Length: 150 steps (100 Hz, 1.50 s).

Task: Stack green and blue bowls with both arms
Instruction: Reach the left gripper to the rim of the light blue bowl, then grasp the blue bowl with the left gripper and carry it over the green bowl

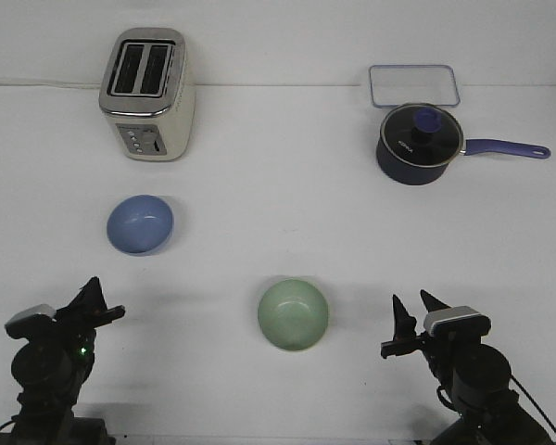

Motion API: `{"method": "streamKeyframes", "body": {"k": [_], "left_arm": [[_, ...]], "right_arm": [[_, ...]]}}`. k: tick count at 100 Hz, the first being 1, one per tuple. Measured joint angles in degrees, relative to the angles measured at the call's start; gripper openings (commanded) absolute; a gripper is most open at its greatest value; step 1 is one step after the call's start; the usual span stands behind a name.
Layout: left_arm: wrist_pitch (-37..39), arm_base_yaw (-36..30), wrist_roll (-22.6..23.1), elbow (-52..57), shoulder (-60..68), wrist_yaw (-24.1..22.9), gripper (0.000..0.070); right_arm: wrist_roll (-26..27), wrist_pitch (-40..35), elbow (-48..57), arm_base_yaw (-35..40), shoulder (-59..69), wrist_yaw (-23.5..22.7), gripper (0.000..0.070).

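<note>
On the white table (pixel 278 204), the glossy mint-green bowl (pixel 293 315) and periwinkle-blue bowl (pixel 140 223) sit well apart. My right gripper (pixel 415 311) is spread open and empty; my left gripper (pixel 97 297) is empty too, but whether it's open or shut, can't tell.

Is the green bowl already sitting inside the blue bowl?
No, the green bowl sits alone on the table near the front, apart from the blue bowl, which lies farther back and to the left.

Probably a lab tabletop (pixel 278 139), white, staged with toaster (pixel 148 93), saucepan (pixel 419 144)

Blue bowl (pixel 140 223) behind-left of green bowl (pixel 293 315)
</note>
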Motion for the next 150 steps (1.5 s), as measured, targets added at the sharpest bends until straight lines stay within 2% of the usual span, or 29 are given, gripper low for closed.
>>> {"method": "streamKeyframes", "body": {"k": [8,11,15,24,27,30,52,72,85,101,124,131,137,150], "left_arm": [[-2.03,0.35,1.4,5.57,6.64,-0.07,0.0021],[-3.06,0.55,1.99,7.61,9.25,-0.07,0.0052],[-4.26,0.68,2.67,10.08,12.7,-0.07,0.0156],[-5.97,0.9,3.96,15.06,20.39,-0.02,0.0498],[-6.29,0.98,4.17,16.44,22.91,0.0,0.0551],[-6.71,1.03,4.35,17.75,25.27,0.02,0.0569],[-9.99,1.88,5.2,25.53,37.94,0.39,0.0568],[-9.81,3.3,5.49,26.95,46.21,0.57,0.0567],[-8.72,4.52,6.1,26.95,51.01,0.87,0.0567],[-6.4,6.16,6.34,26.95,56.41,4.81,0.0567],[-2.71,6.88,6.62,26.95,61.48,6.12,0.0561],[-2.05,6.88,6.64,26.99,62.6,6.14,0.0503],[-2.05,6.88,6.64,27.12,63.34,6.16,0.0419],[-1.51,6.88,6.64,27.26,63.73,6.16,0.0073]], "right_arm": [[-0.02,0.02,0.0,0.0,-0.02,-0.07,0.0345],[-0.02,0.02,0.0,0.0,-0.02,-0.11,0.0344],[-0.02,0.02,0.0,0.0,-0.02,-0.44,0.0345],[-0.02,0.02,0.0,0.0,-0.02,-1.44,0.0345],[-0.02,0.02,0.0,0.0,-0.02,-1.46,0.0345],[-0.02,0.02,0.0,0.0,-0.02,-1.51,0.0345],[-0.02,0.04,0.0,0.0,-0.02,-1.51,0.0345],[-0.04,0.04,0.0,0.0,-0.02,-1.51,0.0344],[-0.04,0.02,0.0,0.0,-0.02,-1.51,0.0345],[-0.04,0.02,0.0,0.0,-0.02,-1.51,0.0344],[-0.02,0.02,0.0,0.0,-0.02,-1.51,0.0344],[-0.02,0.02,0.0,0.0,-0.02,-1.51,0.0344],[-0.02,0.02,0.0,0.0,-0.02,-1.51,0.0343],[-0.04,0.02,0.0,0.0,-0.02,-1.51,0.0341]]}}
